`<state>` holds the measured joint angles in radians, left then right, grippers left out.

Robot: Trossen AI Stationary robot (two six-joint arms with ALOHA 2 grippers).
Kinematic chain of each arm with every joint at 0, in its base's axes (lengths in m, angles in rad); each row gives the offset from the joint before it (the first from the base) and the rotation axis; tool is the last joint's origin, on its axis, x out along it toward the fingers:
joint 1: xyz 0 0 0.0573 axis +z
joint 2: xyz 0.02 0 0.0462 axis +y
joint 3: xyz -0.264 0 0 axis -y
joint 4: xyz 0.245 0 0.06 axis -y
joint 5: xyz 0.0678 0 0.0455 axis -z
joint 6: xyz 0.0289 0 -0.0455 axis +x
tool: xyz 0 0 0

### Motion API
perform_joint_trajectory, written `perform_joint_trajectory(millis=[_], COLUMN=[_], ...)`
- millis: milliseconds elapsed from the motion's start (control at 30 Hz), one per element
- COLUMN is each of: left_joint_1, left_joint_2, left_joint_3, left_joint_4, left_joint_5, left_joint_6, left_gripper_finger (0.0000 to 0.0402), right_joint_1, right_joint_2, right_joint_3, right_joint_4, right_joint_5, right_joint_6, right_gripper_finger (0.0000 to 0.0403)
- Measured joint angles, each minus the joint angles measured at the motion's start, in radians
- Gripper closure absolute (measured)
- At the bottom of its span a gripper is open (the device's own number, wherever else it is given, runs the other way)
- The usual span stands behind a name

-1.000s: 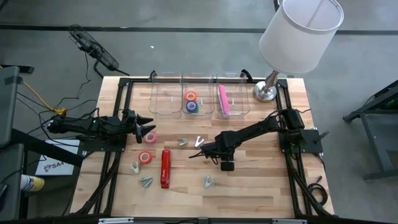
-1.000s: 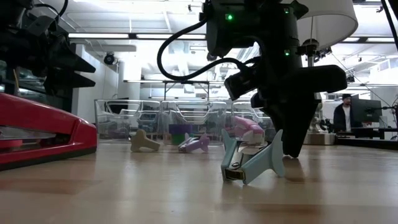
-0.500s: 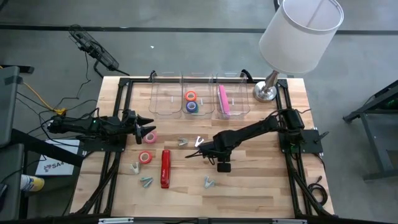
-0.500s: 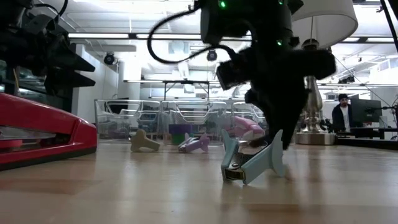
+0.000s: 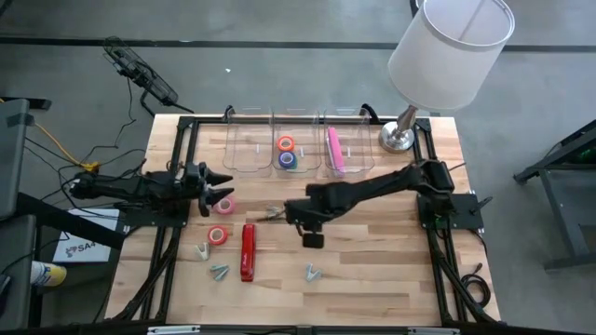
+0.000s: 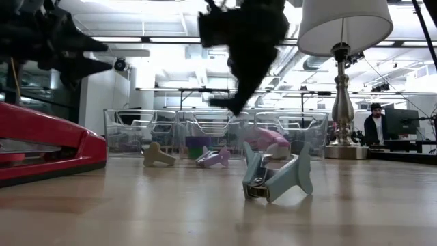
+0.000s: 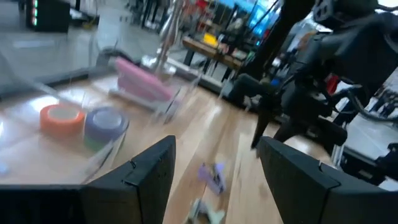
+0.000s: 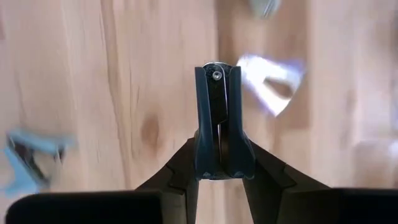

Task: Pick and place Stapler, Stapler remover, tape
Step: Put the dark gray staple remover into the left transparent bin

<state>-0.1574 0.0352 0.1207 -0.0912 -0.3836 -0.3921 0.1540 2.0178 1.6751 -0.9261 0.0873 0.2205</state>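
We've got the red stapler [image 5: 248, 251] lying long and flat near the counter's [image 5: 391, 270] front edge; right tool [image 5: 279, 213] clenched on a staple remover, left tool [image 5: 222, 186] released.

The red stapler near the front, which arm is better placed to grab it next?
Probably the left: its open end effector hangs empty above the pink tape, close to the red stapler. The right end effector is shut on a staple remover, over the other staple removers.
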Motion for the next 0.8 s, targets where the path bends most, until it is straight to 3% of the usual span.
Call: perform_joint_trajectory(millis=[367, 800], left_joint_1=[0.000, 0.000], left_joint_2=[0.209, 0.599], left_joint_3=[0.008, 0.283], left_joint_4=[0.325, 0.342], left_joint_5=[0.026, 0.000], left_joint_6=[0.063, 0.303], left_gripper_finger=[0.0172, 0.0172], right_joint_1=[-0.098, -0.130], right_joint_2=[0.000, 0.000], right_joint_3=[0.215, 0.250], right_joint_4=[0.102, 0.288], right_joint_5=[0.039, 0.044], right_joint_6=[-0.080, -0.155], right_gripper_finger=[0.0317, 0.0317])
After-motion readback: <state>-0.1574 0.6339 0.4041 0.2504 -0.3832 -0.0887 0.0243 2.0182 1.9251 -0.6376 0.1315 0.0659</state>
